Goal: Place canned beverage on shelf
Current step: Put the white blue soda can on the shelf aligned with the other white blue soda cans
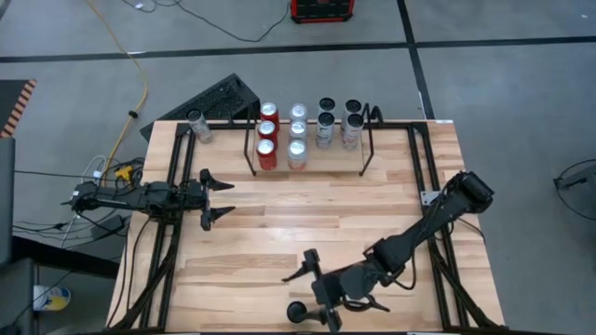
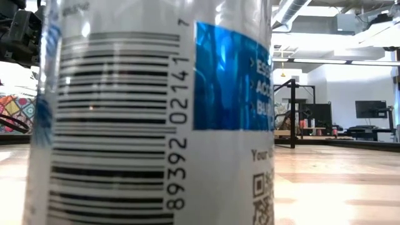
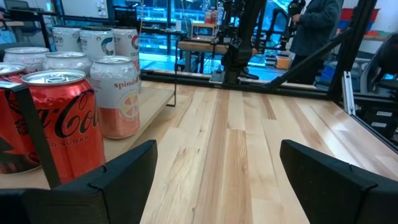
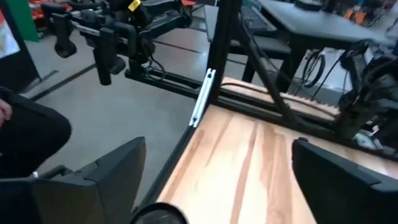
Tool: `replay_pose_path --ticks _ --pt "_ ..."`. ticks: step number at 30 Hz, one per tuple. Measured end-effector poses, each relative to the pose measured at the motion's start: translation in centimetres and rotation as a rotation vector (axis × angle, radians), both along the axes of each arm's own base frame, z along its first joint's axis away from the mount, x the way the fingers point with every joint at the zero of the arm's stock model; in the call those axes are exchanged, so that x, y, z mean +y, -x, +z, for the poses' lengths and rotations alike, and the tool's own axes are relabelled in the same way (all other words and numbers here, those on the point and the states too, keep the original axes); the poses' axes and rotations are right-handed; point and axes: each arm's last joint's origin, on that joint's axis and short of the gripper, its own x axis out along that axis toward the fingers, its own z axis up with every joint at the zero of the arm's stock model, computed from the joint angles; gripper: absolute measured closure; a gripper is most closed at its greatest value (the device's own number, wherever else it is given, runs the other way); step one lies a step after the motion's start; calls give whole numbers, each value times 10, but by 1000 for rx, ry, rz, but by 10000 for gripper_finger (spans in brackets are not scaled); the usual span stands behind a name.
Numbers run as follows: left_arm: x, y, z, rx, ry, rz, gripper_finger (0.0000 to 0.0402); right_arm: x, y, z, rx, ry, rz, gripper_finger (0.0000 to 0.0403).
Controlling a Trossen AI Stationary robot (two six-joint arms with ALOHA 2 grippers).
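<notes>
The shelf (image 1: 307, 173), a low black wire rack, stands at the table's far middle and holds several upright cans: red ones (image 1: 267, 154), silver ones (image 1: 297, 152) and dark-topped ones (image 1: 324, 138). A white canned beverage with a barcode and a blue label (image 2: 150, 112) stands upright at the table's near edge (image 1: 297, 312). My right gripper (image 1: 305, 296) hovers open just over it. The can's top (image 4: 158, 214) shows low between the fingers, with a gap only on the right. My left gripper (image 1: 223, 198) waits open at the left, facing across the bare table.
A lone silver can (image 1: 196, 126) stands on the table's far left corner, outside the shelf. Black arm rails (image 1: 424, 177) run along both table sides. Bare wood (image 1: 307, 219) lies between shelf and near edge. A person (image 3: 314, 25) stands in the room beyond.
</notes>
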Motion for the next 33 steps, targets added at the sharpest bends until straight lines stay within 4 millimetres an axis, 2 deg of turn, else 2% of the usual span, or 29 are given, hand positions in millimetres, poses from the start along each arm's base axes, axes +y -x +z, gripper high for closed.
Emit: replay_pose_path --ticks 4,8,11,14,17,23,33 --pt "0 0 0 0 0 0 74 5 4 -2 21 -45 3 6" --pt "0 0 0 0 0 -1 74 5 7 -18 75 -57 -8 4" --pt "0 0 0 0 0 0 74 6 10 -31 43 -106 -14 8" --pt "0 0 0 0 0 0 74 13 10 -52 -35 -166 -8 14" --pt "0 0 0 0 0 0 74 21 12 -76 -59 -130 -6 16" --pt "0 0 0 0 0 -1 74 32 2 -102 -69 -118 3 16" --pt "0 0 0 0 0 -1 74 28 -6 -109 -61 -112 -12 17"
